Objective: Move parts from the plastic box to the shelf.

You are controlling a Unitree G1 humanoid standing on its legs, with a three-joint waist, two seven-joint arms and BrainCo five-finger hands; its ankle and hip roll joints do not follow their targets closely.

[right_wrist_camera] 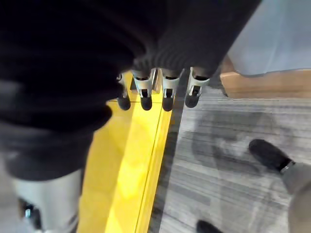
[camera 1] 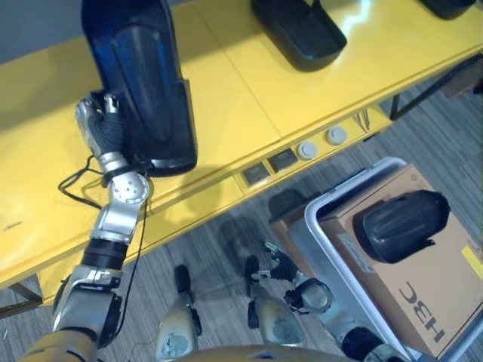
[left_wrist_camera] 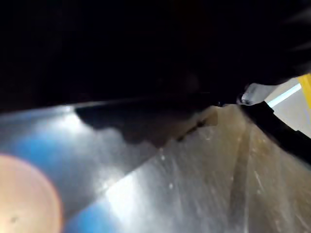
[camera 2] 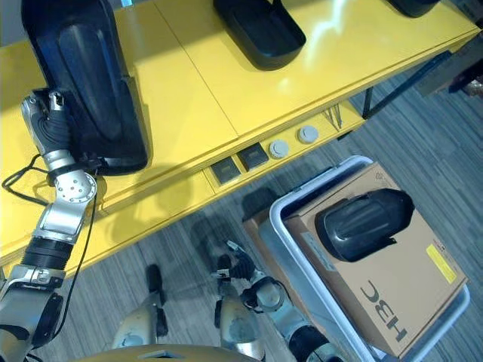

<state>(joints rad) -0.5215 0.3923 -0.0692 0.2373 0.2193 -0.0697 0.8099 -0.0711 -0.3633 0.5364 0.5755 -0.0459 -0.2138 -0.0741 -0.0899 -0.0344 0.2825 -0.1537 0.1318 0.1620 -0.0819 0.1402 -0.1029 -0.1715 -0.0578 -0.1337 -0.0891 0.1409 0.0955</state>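
On the yellow shelf (camera 1: 249,98) the left hand (camera 1: 102,124) is against the side of a large black moulded plastic part (camera 1: 143,90), its grip impossible to tell, while another black part (camera 1: 400,224) lies on the cardboard in the grey plastic box (camera 1: 321,249) and the right hand (right_wrist_camera: 155,92) hangs relaxed, holding nothing.

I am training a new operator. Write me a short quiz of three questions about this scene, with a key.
1. True or false: the grey plastic box is empty.
2. The left hand is against the side of: A) the tall black moulded part on the yellow shelf; B) a red bin; C) a person.
3. Fill in: the rounded black part lies on a brown cardboard ____ in the box.
Key: 1 false; 2 A; 3 carton.
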